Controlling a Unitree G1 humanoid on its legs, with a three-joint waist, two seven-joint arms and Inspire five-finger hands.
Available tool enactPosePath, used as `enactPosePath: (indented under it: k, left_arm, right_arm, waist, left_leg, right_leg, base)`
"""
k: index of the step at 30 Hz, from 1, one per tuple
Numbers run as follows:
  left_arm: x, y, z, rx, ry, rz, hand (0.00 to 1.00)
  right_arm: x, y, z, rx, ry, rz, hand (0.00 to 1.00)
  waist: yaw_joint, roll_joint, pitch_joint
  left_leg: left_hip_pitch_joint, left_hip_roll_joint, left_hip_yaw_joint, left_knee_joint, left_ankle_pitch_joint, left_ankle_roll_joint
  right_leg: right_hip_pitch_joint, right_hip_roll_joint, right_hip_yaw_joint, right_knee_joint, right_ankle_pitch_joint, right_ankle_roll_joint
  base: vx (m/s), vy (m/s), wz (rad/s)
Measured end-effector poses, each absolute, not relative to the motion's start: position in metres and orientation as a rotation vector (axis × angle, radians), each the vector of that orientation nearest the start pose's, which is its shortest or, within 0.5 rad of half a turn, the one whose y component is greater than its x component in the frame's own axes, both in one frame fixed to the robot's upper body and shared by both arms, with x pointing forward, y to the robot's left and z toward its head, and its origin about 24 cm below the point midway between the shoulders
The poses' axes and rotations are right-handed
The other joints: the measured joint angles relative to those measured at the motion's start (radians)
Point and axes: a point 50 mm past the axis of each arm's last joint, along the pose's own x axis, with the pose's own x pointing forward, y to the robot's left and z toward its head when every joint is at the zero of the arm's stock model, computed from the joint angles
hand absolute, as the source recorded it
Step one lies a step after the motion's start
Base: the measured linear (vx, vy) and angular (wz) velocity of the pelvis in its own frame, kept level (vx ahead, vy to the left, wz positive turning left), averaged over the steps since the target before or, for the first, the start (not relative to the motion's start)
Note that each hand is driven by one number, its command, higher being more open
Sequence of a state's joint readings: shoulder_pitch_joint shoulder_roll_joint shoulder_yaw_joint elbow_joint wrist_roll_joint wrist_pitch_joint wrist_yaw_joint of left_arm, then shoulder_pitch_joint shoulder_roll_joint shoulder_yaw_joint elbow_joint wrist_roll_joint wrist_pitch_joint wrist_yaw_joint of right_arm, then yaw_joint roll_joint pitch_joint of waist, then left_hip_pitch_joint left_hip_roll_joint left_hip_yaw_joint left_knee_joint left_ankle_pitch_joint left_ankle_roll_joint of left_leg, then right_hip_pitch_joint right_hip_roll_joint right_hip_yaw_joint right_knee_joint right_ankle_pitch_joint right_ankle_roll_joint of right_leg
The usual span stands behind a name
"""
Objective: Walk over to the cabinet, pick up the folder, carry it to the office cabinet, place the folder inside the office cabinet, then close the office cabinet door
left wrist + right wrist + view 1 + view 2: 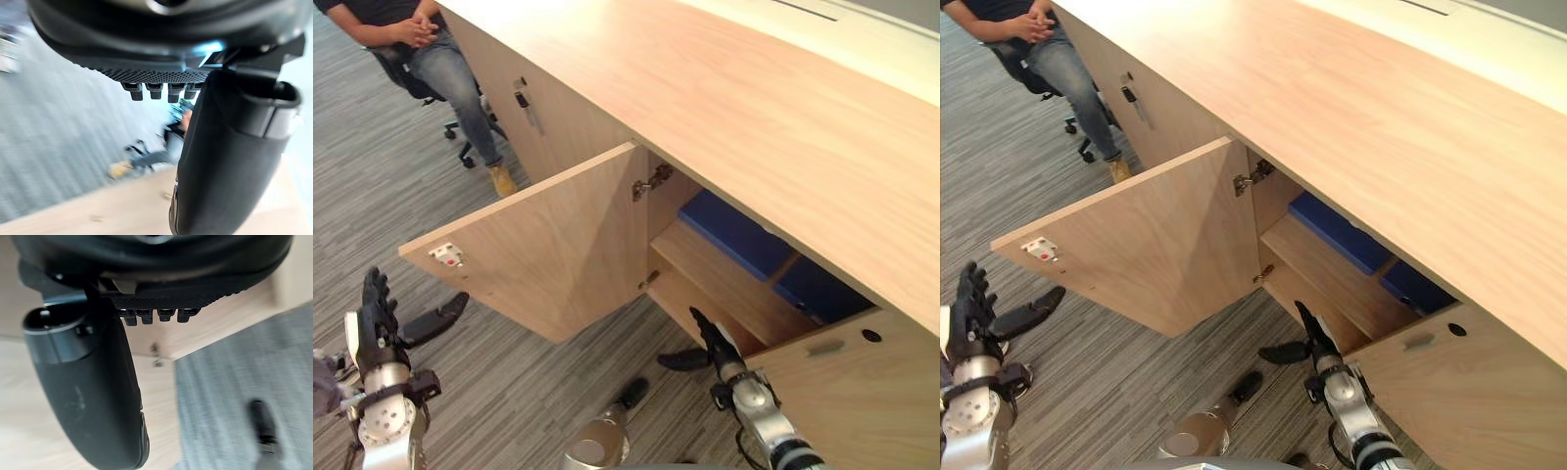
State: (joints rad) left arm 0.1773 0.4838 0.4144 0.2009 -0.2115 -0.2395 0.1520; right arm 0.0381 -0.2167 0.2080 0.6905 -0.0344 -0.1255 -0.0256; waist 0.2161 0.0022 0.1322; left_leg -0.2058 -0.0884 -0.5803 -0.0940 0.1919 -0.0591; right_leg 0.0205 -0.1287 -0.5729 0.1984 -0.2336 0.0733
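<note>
Room: grey striped carpet (pixel 372 176) in front of a long wooden cabinet (pixel 754 108). A person (pixel 440 59) sits on a chair (pixel 406 76) at its far end, well apart from the work.
Right hand (pixel 713 343): empty, with fingers straight and thumb spread. It is aimed at the open bay, just below the shelf (pixel 724 284) edge, and touches nothing.
Left hand (pixel 380 318): also empty, fingers straight up and thumb out to the side. It is low over the carpet, near the door's free corner.
Why so: both hands are free because the folder lies inside the cabinet. The left one seems well set to push the door.
Door (pixel 548 245): stands wide on its hinges, the face with the latch (pixel 447 255) turned towards the robot, which leaves the bay clear.
Folder (pixel 734 233): dark blue, flat on the shelf, back from its front edge. It is probably the task's one, though a second blue piece (pixel 818 289) lies just beside it and I cannot tell them apart.
Axis: its long side runs along the shelf, parallel to the cabinet front. One short end points to the hinge side, the other to the second piece.
Step left: closing the door, by my judgement.
</note>
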Motion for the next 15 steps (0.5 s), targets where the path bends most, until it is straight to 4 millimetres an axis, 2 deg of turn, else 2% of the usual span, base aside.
enactPosePath:
  k: [2, 6, 9, 10, 11, 13, 15]
  left_arm:
    - [0.189, 0.358, 0.072, 0.363, -0.067, 0.582, 1.00]
    - [0.190, 0.361, 0.075, 0.370, -0.076, 0.599, 1.00]
    - [0.189, 0.354, 0.073, 0.347, -0.086, 0.594, 1.00]
    - [0.185, 0.348, 0.069, 0.294, -0.097, 0.607, 1.00]
    - [0.183, 0.343, 0.066, 0.265, -0.103, 0.615, 1.00]
    - [0.165, 0.316, 0.052, 0.133, -0.123, 0.625, 1.00]
    - [0.154, 0.301, 0.044, 0.071, -0.114, 0.619, 1.00]
  right_arm:
    - [0.169, -0.190, -0.108, -0.289, 0.661, 0.103, 1.00]
    - [0.136, -0.204, -0.122, -0.256, 0.765, 0.026, 1.00]
    - [0.127, -0.200, -0.128, -0.213, 0.800, -0.008, 1.00]
    - [0.126, -0.197, -0.129, -0.193, 0.802, -0.020, 1.00]
    - [0.126, -0.197, -0.129, -0.183, 0.804, -0.028, 1.00]
    - [0.119, -0.194, -0.133, -0.141, 0.823, -0.069, 1.00]
    - [0.115, -0.193, -0.135, -0.123, 0.838, -0.094, 1.00]
  waist:
    - [-0.018, -0.007, -0.004]
    - [-0.032, -0.024, -0.012]
    - [-0.034, -0.033, -0.017]
    - [-0.034, -0.032, -0.017]
    - [-0.035, -0.032, -0.017]
    - [-0.041, -0.031, -0.018]
    - [-0.041, -0.031, -0.018]
  left_leg:
    - [0.000, 0.005, 0.011, 0.000, 0.001, 0.002]
    - [0.006, 0.015, 0.019, 0.000, 0.011, 0.014]
    - [0.007, 0.028, 0.032, 0.000, 0.010, 0.014]
    - [0.008, 0.035, 0.059, 0.000, 0.001, 0.026]
    - [0.009, 0.039, 0.075, 0.000, -0.001, 0.025]
    - [0.008, 0.051, 0.136, 0.000, -0.001, 0.025]
    - [0.008, 0.055, 0.163, 0.000, 0.000, 0.026]
  right_leg:
    - [-0.007, 0.001, 0.014, 0.005, 0.000, 0.000]
    - [-0.003, 0.003, 0.021, 0.004, 0.002, -0.003]
    - [-0.002, 0.009, 0.029, -0.008, 0.009, -0.013]
    - [-0.003, 0.012, 0.039, -0.010, 0.013, -0.014]
    - [-0.003, 0.013, 0.043, -0.012, 0.015, -0.014]
    - [-0.003, 0.013, 0.054, -0.015, 0.023, -0.012]
    - [-0.007, 0.013, 0.066, -0.019, 0.026, -0.013]
  base:
    - [-0.05, -0.029, -0.21]
    - [-0.05, -0.033, -0.06]
    - [-0.07, -0.015, -0.09]
    - [-0.09, -0.006, -0.18]
    - [-0.10, 0.002, -0.17]
    - [-0.12, 0.022, -0.11]
    - [-0.09, 0.037, -0.12]
